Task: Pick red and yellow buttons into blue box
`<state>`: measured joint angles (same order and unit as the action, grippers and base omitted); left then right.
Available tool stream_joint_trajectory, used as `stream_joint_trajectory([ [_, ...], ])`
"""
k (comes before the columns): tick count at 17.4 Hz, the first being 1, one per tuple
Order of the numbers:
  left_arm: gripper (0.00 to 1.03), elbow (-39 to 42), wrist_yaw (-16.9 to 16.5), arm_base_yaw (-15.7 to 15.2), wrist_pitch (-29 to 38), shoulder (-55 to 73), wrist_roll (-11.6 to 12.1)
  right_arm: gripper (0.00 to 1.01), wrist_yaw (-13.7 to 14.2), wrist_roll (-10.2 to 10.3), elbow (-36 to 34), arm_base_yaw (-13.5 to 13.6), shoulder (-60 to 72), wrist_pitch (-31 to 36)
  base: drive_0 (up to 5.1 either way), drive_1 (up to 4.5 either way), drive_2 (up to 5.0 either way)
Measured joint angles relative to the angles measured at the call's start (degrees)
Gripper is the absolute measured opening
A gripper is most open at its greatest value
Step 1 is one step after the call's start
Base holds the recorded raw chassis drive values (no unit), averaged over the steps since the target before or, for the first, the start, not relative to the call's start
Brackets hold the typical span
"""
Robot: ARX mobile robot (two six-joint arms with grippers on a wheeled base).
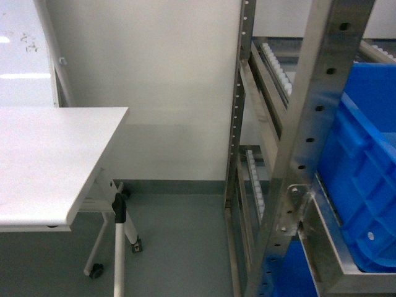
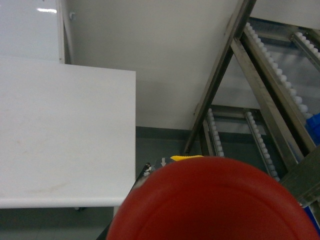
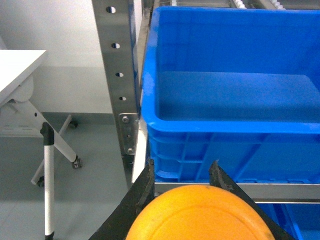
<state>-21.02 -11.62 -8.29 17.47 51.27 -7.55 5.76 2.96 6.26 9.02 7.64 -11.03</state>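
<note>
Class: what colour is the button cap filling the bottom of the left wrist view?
Red, seen best in the left wrist view.

At nine o'clock in your head view sits a white tabletop on folding legs with castor wheels. From twelve to five o'clock runs a steel rack with punched uprights and white roller tracks. Below lies grey floor, behind a pale wall.
</note>
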Motion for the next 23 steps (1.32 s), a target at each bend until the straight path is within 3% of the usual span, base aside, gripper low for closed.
stream_joint_trajectory([
  [23,0.25,0.0,0.0,0.0,-0.1,0.0,0.0,0.28,0.0,0.0,0.0,0.0,0.0,-0.2,4.8,-3.46,-1.3],
])
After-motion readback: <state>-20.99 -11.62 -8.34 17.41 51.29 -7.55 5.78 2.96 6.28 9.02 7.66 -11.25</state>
